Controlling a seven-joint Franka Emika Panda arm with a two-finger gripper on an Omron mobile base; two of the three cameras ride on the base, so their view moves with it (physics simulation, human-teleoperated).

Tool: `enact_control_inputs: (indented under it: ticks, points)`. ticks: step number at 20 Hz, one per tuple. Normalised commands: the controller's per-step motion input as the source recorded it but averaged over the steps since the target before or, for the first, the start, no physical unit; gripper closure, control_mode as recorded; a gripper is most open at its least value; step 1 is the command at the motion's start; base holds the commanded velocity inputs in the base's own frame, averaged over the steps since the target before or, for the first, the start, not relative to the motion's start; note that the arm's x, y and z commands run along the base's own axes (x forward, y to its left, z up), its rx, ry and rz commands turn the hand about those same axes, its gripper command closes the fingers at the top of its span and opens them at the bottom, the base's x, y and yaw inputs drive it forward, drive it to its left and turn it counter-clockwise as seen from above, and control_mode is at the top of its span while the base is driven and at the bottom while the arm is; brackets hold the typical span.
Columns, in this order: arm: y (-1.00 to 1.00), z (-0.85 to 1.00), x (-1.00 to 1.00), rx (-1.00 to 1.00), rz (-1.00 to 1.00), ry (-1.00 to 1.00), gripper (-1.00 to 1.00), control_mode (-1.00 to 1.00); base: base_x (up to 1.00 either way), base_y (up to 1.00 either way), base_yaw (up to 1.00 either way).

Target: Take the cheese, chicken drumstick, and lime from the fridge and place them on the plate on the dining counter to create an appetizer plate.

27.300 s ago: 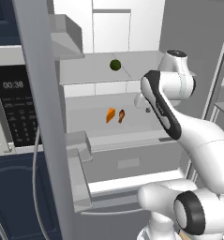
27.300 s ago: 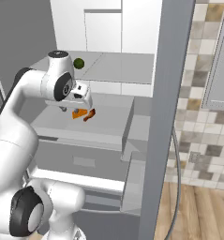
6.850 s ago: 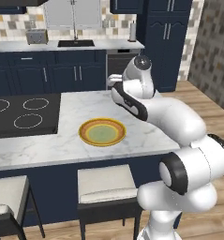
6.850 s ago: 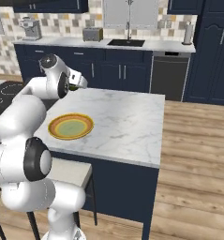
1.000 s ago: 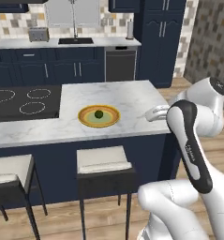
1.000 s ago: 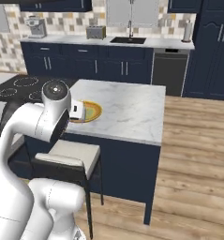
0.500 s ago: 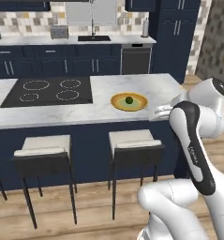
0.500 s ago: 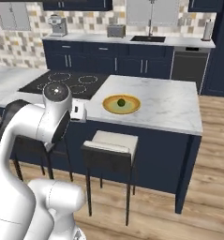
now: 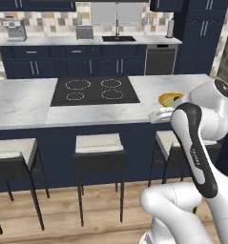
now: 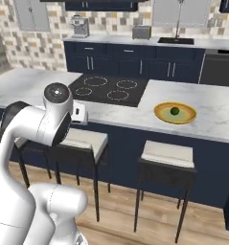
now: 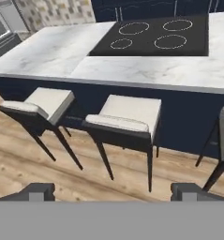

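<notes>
The lime (image 10: 174, 111) sits at the centre of the plate (image 10: 164, 115) on the marble tabletop (image 10: 216, 119), at 3 o'clock from the black cooktop (image 10: 109, 89). The end effector (image 11: 113, 191) is released, holding nothing, above the stools (image 11: 125, 119).

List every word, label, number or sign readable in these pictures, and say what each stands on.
"Panda", or something like it: dark lettering running along the white arm in the left base view, too small and blurred to read for certain.
No readable text on the dining counter, the cooktop, the plate, the lime or the stools.
</notes>
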Motion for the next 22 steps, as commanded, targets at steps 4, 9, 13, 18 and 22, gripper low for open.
enact_control_inputs:
  ticks: [4,9,13,18,22]
  points:
    - [0.0,0.0,0.0,0.0,0.0,0.0,-1.0,1.0,0.0,1.0,0.02]
    - [0.0,0.0,0.0,0.0,0.0,0.0,-1.0,1.0,0.01,1.0,0.0]
    - [0.0,0.0,0.0,0.0,0.0,0.0,-1.0,1.0,0.1,1.0,0.0]
    - [0.0,0.0,0.0,0.0,0.0,0.0,-1.0,1.0,0.06,1.0,0.0]
    - [0.0,0.0,0.0,0.0,0.0,0.0,-1.0,1.0,0.08,1.0,0.0]
